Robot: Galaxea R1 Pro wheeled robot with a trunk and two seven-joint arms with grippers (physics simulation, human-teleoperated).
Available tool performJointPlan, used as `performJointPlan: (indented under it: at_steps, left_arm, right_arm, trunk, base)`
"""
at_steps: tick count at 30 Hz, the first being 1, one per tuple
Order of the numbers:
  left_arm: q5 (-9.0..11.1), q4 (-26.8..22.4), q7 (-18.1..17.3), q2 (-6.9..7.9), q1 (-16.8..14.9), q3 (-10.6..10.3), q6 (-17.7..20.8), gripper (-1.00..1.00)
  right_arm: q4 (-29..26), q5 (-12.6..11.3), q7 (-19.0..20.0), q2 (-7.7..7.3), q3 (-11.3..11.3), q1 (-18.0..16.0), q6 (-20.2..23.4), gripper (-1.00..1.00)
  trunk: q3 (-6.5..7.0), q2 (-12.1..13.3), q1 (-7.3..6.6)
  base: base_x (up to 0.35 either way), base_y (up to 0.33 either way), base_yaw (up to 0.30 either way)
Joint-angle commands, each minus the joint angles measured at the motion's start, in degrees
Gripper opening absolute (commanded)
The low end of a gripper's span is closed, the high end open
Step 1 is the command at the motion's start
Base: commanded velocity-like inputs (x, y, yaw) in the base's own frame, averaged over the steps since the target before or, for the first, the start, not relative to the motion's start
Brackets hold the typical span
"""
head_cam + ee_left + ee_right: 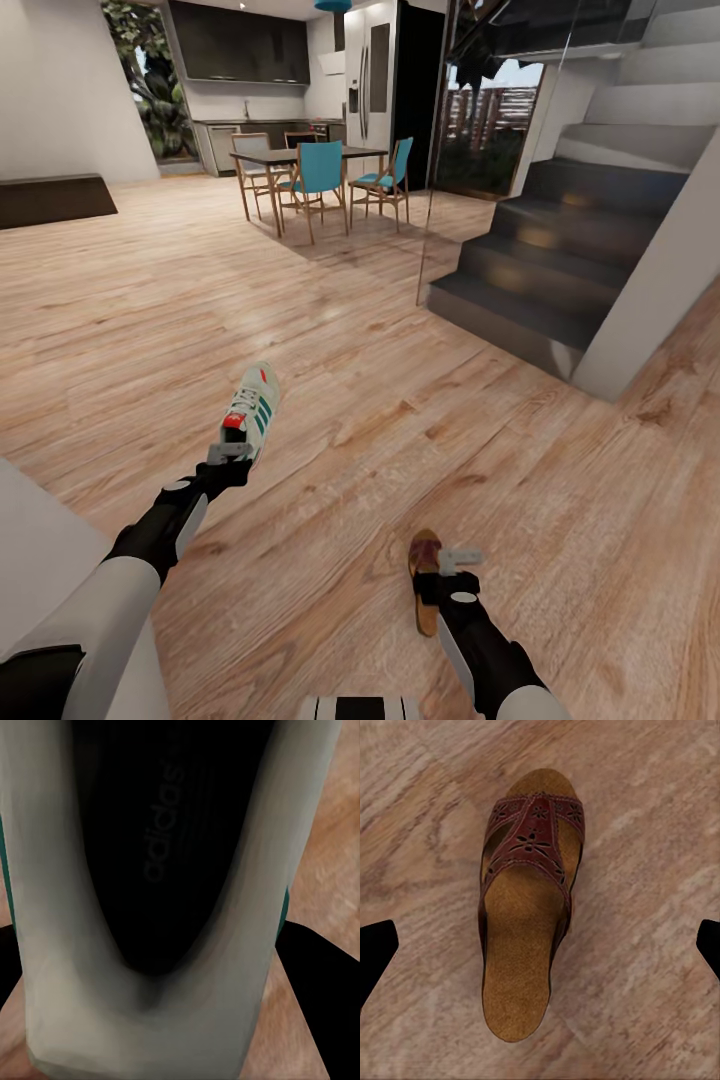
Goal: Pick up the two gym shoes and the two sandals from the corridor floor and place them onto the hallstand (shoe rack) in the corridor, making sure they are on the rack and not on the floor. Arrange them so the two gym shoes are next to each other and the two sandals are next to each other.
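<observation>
A cream-white gym shoe [253, 408] with green stripes and a red heel tab hangs over the corridor floor [360, 330], toe pointing away from me. My left gripper [232, 452] is shut on its heel end. In the left wrist view the shoe's pale collar [45, 907] and dark insole sit right between the black fingers [319, 960]. A brown sandal [424, 582] lies flat on the planks, seen whole as sandal [526, 907] in the right wrist view. My right gripper [452, 560] hovers above it, open, with fingertips [375, 949] wide apart on either side. The hallstand is out of view.
Dark stairs [560, 250] with a white stringer rise at the right. A dining table with teal chairs [320, 175] stands far ahead, and a low dark bench [55, 198] at the far left. A pale grey surface [40, 540] fills the lower left corner.
</observation>
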Motion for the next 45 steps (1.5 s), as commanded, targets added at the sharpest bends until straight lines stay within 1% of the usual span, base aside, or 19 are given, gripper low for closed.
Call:
performJointPlan:
  at_steps: [1, 10, 28, 45]
  left_arm:
    - [0.00, -0.10, -0.41, -0.04, -0.01, 0.30, 0.40, -1.00]
    - [-0.05, -0.09, -0.41, -0.04, 0.03, 0.36, 0.31, -1.00]
    - [-0.10, -0.10, -0.41, 0.05, 0.08, 0.22, 0.28, -1.00]
    - [-0.07, -0.10, -0.46, 0.05, 0.08, 0.21, 0.31, -1.00]
  right_arm:
    - [-0.12, 0.60, 0.00, 0.05, -0.16, 0.00, 0.43, 1.00]
    - [-0.08, 0.58, 0.00, 0.05, -0.16, -0.01, 0.43, 1.00]
    - [-0.23, 0.52, 0.00, 0.05, -0.15, -0.01, 0.59, 1.00]
    - [-0.34, 0.52, 0.00, 0.05, -0.26, 0.02, 0.61, 1.00]
  trunk:
    - [-0.05, -0.02, 0.00]
    - [-0.05, -0.02, 0.00]
    - [-0.12, -0.02, 0.00]
    - [-5.21, -0.24, 0.44]
  base:
    - [0.153, 0.000, 0.000]
    - [0.195, 0.000, 0.000]
    - [0.012, 0.000, 0.000]
    - [0.000, 0.000, 0.040]
